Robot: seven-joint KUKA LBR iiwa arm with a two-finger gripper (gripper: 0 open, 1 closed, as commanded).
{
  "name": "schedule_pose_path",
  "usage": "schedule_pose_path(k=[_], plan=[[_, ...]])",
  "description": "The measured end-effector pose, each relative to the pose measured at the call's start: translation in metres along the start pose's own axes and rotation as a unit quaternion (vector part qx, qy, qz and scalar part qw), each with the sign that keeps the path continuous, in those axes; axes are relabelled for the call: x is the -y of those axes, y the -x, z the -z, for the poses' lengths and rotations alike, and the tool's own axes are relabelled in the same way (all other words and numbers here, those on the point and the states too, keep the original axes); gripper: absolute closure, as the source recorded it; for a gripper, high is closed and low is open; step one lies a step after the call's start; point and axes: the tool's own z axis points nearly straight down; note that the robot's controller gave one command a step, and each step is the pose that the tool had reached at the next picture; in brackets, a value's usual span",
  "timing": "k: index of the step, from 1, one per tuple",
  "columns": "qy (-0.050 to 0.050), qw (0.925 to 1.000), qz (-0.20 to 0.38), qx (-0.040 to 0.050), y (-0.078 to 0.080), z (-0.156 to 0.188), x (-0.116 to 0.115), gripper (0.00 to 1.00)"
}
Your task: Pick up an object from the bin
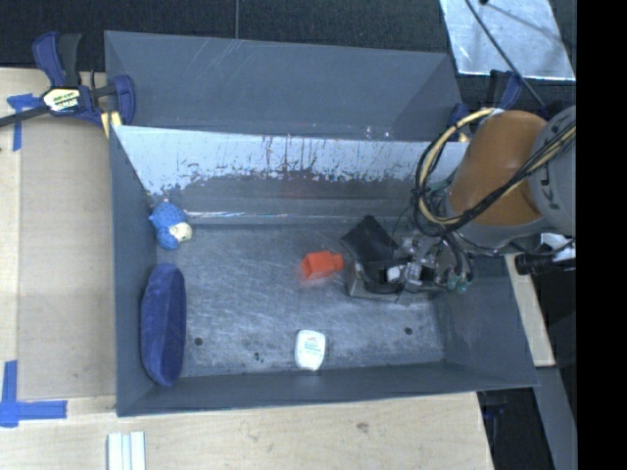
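Note:
My gripper (355, 262) is low in the right half of the bin, its dark fingers pointing left and standing apart. Nothing is between them. An orange-red block (321, 264) lies on the bin floor just left of the fingertips, a small gap away. A small white rounded thing (310, 350) with a pale label lies nearer the front wall, below and left of the gripper.
A long dark blue padded thing (163, 323) lies along the left wall. A small blue toy with a pale face (170, 225) sits in the back left corner. The arm with its orange cover and cables comes in over the right rim.

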Motion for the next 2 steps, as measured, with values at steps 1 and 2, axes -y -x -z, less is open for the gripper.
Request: schedule_pose_path(k=[1, 2], plan=[[0.003, 0.9989, 0.045, 0.0143, -0.055, 0.008, 0.033, 1.00], [-0.003, 0.9989, 0.045, 0.0143, -0.067, 0.124, 0.032, 1.00]])
